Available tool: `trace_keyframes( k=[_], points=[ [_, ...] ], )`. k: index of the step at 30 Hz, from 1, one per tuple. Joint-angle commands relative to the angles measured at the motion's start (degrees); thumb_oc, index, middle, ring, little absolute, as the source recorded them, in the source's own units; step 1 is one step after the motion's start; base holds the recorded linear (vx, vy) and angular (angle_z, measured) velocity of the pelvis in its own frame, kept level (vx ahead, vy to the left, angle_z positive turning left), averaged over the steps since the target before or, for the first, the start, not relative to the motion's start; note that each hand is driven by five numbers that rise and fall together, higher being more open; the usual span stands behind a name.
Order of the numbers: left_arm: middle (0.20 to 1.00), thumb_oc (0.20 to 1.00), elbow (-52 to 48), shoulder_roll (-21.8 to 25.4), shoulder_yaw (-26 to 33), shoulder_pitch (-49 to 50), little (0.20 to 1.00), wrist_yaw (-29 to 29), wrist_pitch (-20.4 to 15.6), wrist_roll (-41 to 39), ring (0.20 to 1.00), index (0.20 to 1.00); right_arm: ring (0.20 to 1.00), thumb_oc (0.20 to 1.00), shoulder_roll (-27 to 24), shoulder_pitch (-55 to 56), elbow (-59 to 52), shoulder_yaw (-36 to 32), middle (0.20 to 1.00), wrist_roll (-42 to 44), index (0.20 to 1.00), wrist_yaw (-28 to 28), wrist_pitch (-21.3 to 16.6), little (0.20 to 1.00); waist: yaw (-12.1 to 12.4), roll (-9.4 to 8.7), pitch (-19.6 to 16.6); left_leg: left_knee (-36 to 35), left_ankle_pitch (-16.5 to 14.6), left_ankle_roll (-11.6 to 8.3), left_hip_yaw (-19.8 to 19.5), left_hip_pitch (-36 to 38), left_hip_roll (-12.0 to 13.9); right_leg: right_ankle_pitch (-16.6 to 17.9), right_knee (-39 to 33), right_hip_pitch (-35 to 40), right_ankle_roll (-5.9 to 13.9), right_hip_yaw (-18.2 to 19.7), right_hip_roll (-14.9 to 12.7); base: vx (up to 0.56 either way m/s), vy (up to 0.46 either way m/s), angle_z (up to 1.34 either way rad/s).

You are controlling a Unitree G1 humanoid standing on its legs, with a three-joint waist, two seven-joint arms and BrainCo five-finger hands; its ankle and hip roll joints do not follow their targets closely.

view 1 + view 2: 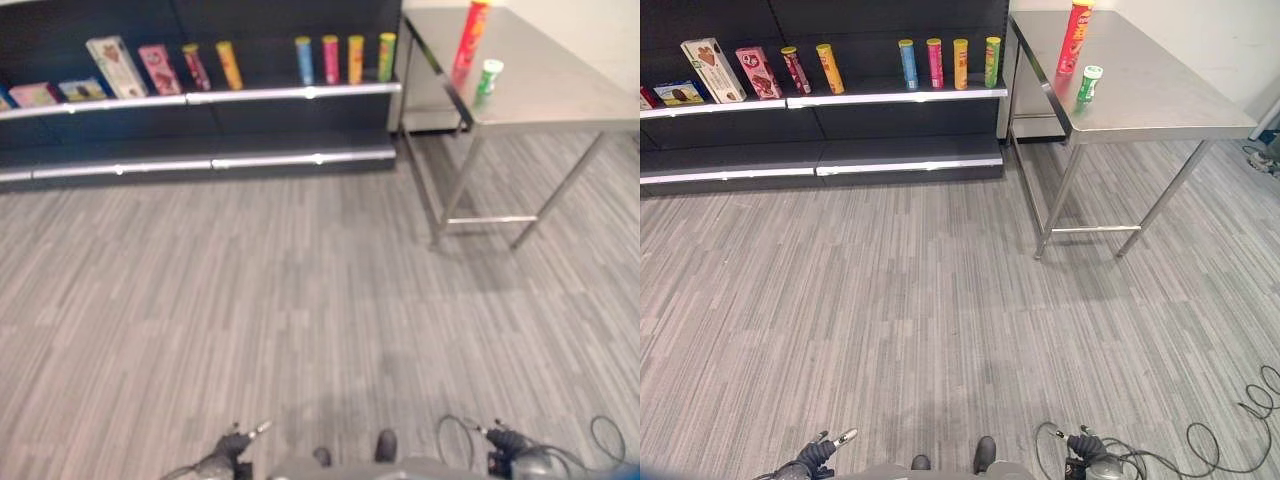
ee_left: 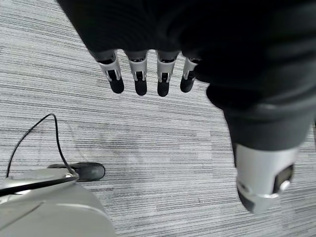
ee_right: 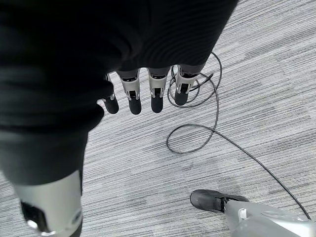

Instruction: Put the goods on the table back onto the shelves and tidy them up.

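approach not yet begun; both hands empty, well short of the table

left hand [image 2: 148,74] and right hand [image 3: 143,91] hang with fingers straight, holding nothing; red tube [image 1: 1073,38] and green bottle [image 1: 1089,83] stand on the table [image 1: 1160,100]; next, i judge, walk there, then to the shelf [image 1: 895,97].

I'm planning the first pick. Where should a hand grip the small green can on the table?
Probably round the middle of the small green can, coming from the table's near edge: it stands upright close to that edge, with the tall red tube behind it.
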Motion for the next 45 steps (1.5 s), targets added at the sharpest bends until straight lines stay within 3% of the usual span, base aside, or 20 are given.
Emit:
trace_keyframes(
  k=[1,11,18,21,23,24,27,29,31,35,37,40,42,43,44,45],
  points=[
    [1.000,1.000,2.5,2.0,-0.8,-2.8,1.000,-0.5,-1.2,1.9,1.000,1.000,1.000,1.000,0.5,-2.5,1.1,0.9,1.000,-0.7,1.000,-0.2,-1.3,1.000,-0.1,-1.98,-0.9,-3.0,-0.9,-4.07,-4.3,0.0,2.5,-3.9,1.6,2.9,8.79,2.0,-7.4,0.02,0.013,-0.04],
    [1.000,1.000,2.4,2.1,-0.6,-2.5,1.000,-0.7,-1.2,2.3,1.000,1.000,1.000,1.000,0.4,-3.1,1.8,1.1,1.000,-1.4,1.000,0.1,-1.0,1.000,0.4,-1.84,-0.8,-2.6,-1.7,-3.59,-4.4,0.7,2.1,-4.1,1.9,3.3,9.12,2.3,-8.0,0.01,0.011,0.00],
    [1.000,1.000,1.5,2.4,-0.1,-2.8,1.000,-0.2,-1.3,1.0,1.000,1.000,1.000,1.000,0.3,-3.9,1.6,1.0,1.000,-1.7,1.000,-0.2,-0.8,1.000,1.0,-2.11,0.1,1.0,-2.9,-2.10,-4.9,-2.6,0.4,-3.9,4.8,0.3,9.99,3.0,-9.8,0.00,0.093,-0.02],
    [1.000,1.000,1.0,2.7,-0.1,-2.8,1.000,-0.2,-1.2,0.9,1.000,1.000,1.000,1.000,0.1,-4.2,0.9,0.5,1.000,-1.6,1.000,-0.2,-0.7,1.000,1.3,-1.74,1.1,2.7,-4.4,-0.44,-5.1,-3.5,-1.0,-4.2,11.9,-3.5,10.75,4.3,-11.9,0.00,0.148,-0.17],
    [1.000,1.000,0.6,2.9,-0.1,-2.8,1.000,-0.3,-1.2,1.1,1.000,1.000,1.000,1.000,-0.1,-4.1,0.6,0.0,1.000,-1.6,1.000,-0.2,-0.7,1.000,1.3,-1.54,2.1,3.9,-5.7,1.22,-5.2,-3.2,-2.4,-1.7,18.9,-6.6,11.36,5.5,-14.0,0.02,0.244,-0.25],
    [1.000,1.000,-0.1,3.2,-0.3,-2.8,1.000,-0.5,-1.0,1.0,1.000,1.000,1.000,1.000,-0.4,-3.7,0.1,-0.2,1.000,-1.5,1.000,-0.1,-0.6,1.000,0.9,-1.30,3.8,5.1,-6.5,2.85,-5.8,-2.7,-3.8,2.8,27.5,-10.1,10.61,6.9,-15.5,0.03,0.215,-0.13],
    [1.000,1.000,-0.7,3.5,-0.3,-2.9,1.000,-0.6,-1.0,0.7,1.000,1.000,1.000,1.000,-0.1,-3.1,-0.2,-0.6,1.000,-1.0,1.000,-0.4,-0.8,1.000,0.6,-0.74,4.4,5.7,-6.7,3.24,-6.4,-2.8,-3.6,3.3,32.8,-12.7,9.55,7.2,-15.6,0.09,0.126,0.12],
    [1.000,1.000,-1.4,3.9,-0.2,-3.0,1.000,-0.6,-1.1,0.3,1.000,1.000,1.000,1.000,0.0,-2.7,0.1,-1.1,1.000,-0.7,1.000,-0.5,-0.9,1.000,0.7,-0.40,4.6,5.5,-7.5,3.04,-6.8,-2.0,-3.0,2.4,33.7,-14.6,9.03,6.0,-16.0,0.19,0.045,0.05],
    [1.000,1.000,-1.5,4.3,0.1,-3.3,1.000,-0.8,-1.0,0.1,1.000,1.000,1.000,1.000,-0.1,-2.7,0.2,-1.2,1.000,-0.6,1.000,-0.3,-0.7,1.000,0.3,-0.61,4.6,4.4,-8.1,2.43,-7.4,-0.6,-2.5,1.2,28.8,-15.7,9.16,4.1,-15.0,0.20,-0.056,-0.07],
    [1.000,1.000,-1.0,4.3,0.6,-3.8,1.000,-0.3,-1.0,-0.2,1.000,1.000,1.000,1.000,-0.2,-3.0,0.0,-1.0,1.000,0.2,1.000,-0.5,-0.9,1.000,-1.8,-1.62,4.9,2.5,-10.4,0.71,-9.4,4.3,-1.3,2.7,12.0,-19.6,11.59,1.3,-9.7,0.35,-0.102,-0.06],
    [1.000,1.000,-0.8,3.9,0.6,-4.3,1.000,-0.4,-1.2,0.0,1.000,1.000,1.000,1.000,-0.1,-2.8,0.3,-0.6,1.000,-0.1,1.000,-0.8,-1.0,1.000,-2.5,-2.15,4.3,2.0,-11.5,-0.48,-10.4,7.2,-0.5,4.3,5.7,-20.2,12.20,-2.9,-7.4,0.47,-0.107,0.23],
    [1.000,1.000,-1.0,3.7,0.2,-4.3,1.000,-0.8,-1.4,0.2,1.000,1.000,1.000,1.000,-0.2,-2.3,0.2,-0.2,1.000,-0.3,1.000,-0.4,-1.2,1.000,-2.6,-2.38,3.5,2.6,-12.0,-1.52,-11.4,8.8,0.3,4.2,5.3,-18.9,11.70,-3.9,-6.9,0.39,-0.115,0.49],
    [1.000,1.000,-0.7,3.4,-0.1,-4.1,1.000,-0.7,-1.3,0.5,1.000,1.000,1.000,1.000,-0.2,-2.1,-0.1,0.4,1.000,-0.6,1.000,-0.3,-1.3,1.000,-2.6,-1.50,2.3,4.8,-10.4,-3.09,-11.8,9.7,2.7,3.9,7.3,-18.1,10.06,-4.3,-5.8,0.55,-0.174,0.68],
    [1.000,1.000,-1.1,3.3,-0.4,-3.7,1.000,-0.8,-1.2,0.6,1.000,1.000,1.000,1.000,-0.2,-2.0,-0.2,0.7,1.000,-0.3,1.000,-0.4,-1.4,1.000,-2.4,-0.63,1.4,8.5,-6.3,-4.87,-12.1,9.2,4.5,3.2,7.3,-16.1,9.07,-5.4,-5.0,0.44,-0.145,0.16],
    [1.000,1.000,-1.1,3.3,-0.4,-3.7,1.000,-0.8,-1.2,0.6,1.000,1.000,1.000,1.000,-0.2,-2.0,-0.2,0.8,1.000,-0.3,1.000,-0.4,-1.4,1.000,-2.7,-0.91,1.3,8.4,-6.1,-4.82,-12.4,8.9,4.2,3.3,7.2,-16.2,9.11,-5.5,-5.3,0.35,-0.128,0.06],
    [1.000,1.000,-0.9,3.2,-0.5,-3.5,1.000,-0.8,-1.3,0.7,1.000,1.000,1.000,1.000,-0.2,-2.0,-0.3,1.0,1.000,0.1,1.000,-0.4,-1.7,1.000,-2.4,-0.32,1.0,11.2,-3.9,-5.72,-12.2,8.4,5.1,2.7,6.8,-14.8,8.48,-5.7,-4.2,0.23,-0.105,0.11]
  ],
)
